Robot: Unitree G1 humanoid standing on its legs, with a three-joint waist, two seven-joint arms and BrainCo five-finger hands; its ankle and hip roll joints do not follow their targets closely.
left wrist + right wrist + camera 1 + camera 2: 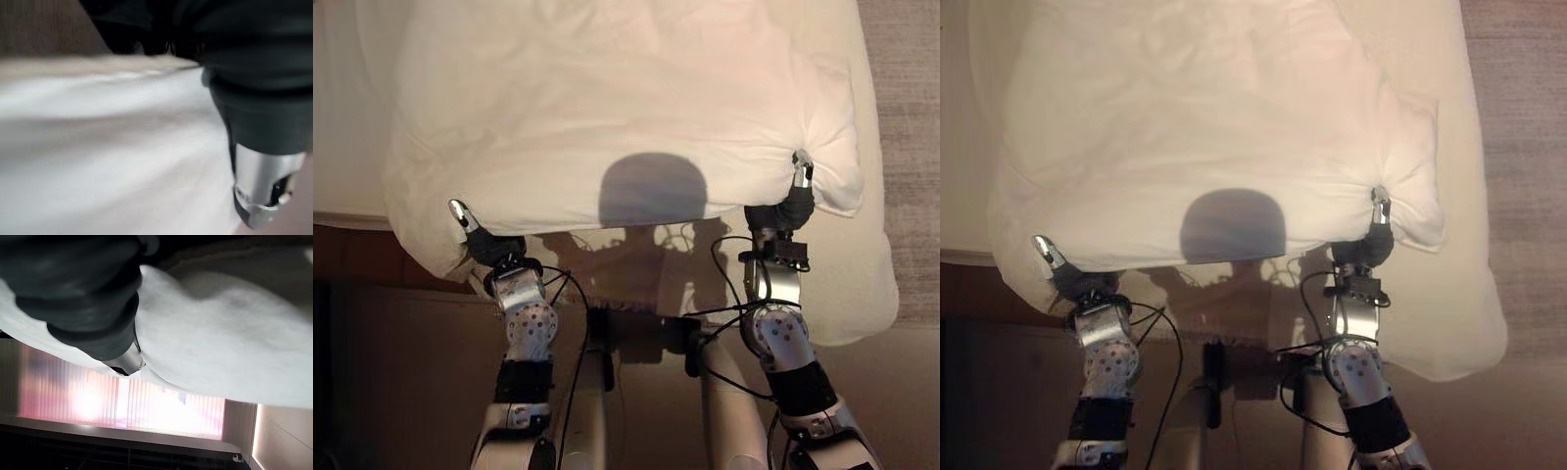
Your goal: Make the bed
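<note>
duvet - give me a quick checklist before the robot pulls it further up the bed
1. Left hand on the near edge of the duvet: ok; a thumb lies on top, with the fabric smooth there.
2. Right hand on the same edge: ok; the cloth puckers around it.
3. Fingers closed under the cloth: cannot tell; the left hand's are hidden, the right is nearly closed.
4. Both hands level: not ok; the right sits farther up than the left.
5. Duvet spread flat: not ok; it is bunched and wrinkled.
6. Duvet square on the bed: cannot tell; the right side lies on the bed, but the far end is out of view.
</note>
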